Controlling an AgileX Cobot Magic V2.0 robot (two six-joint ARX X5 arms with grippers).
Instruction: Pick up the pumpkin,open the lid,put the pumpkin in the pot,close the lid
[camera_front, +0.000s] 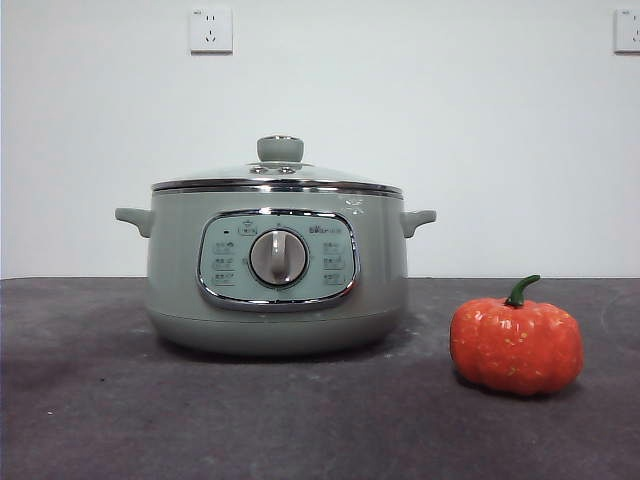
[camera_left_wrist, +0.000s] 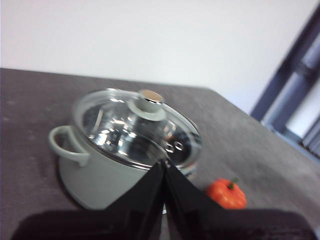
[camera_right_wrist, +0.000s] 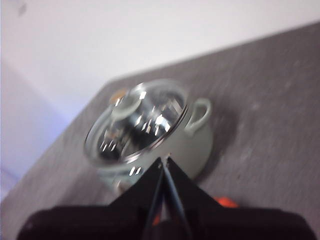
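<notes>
Beside glossy round pot (camera_front: 277, 270): ribbed orange pumpkin (camera_front: 516, 345).

The pot (camera_front: 275, 300) is showing a smooth sage-green shell with a soft satin sheen, its control panel (camera_front: 278, 258) framed in bright chrome around a brushed metal dial (camera_front: 278, 257). Beyond the matt black tips of the left gripper (camera_left_wrist: 164, 167), the lid (camera_left_wrist: 131, 125) is gleaming as clear glass in a polished chrome rim, topped by a smooth sage-green knob (camera_left_wrist: 148, 104). The pumpkin (camera_front: 516, 345) is shining like glossy orange plastic, and the table (camera_front: 90, 400) is looking like dull, rough dark grey cloth.
</notes>
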